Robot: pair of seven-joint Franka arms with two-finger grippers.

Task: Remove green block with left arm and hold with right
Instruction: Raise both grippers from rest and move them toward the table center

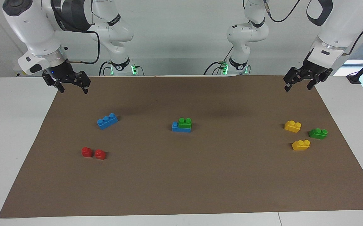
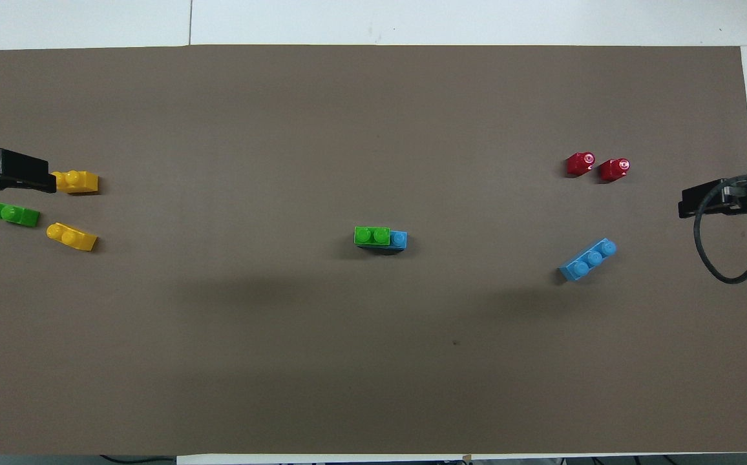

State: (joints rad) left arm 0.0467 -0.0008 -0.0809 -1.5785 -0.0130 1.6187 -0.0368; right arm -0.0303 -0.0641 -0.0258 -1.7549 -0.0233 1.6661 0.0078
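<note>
The green block (image 1: 185, 122) is a bright green two-stud brick stuck on top of a blue three-stud brick (image 1: 176, 128) in the middle of the brown mat; it also shows in the overhead view (image 2: 372, 236), with one blue stud (image 2: 399, 239) left bare beside it. My left gripper (image 1: 297, 89) hangs open and empty over the middle part of the mat's edge at the left arm's end. My right gripper (image 1: 74, 92) hangs open and empty over the matching part of the edge at the right arm's end. Both are well away from the green block.
A darker green two-stud brick (image 1: 318, 133) and two yellow bricks (image 1: 292, 126) (image 1: 300, 144) lie at the left arm's end. A loose blue three-stud brick (image 1: 107, 121) and two red bricks (image 1: 87, 152) (image 1: 100, 154) lie at the right arm's end. The brown mat (image 1: 181, 182) covers the table.
</note>
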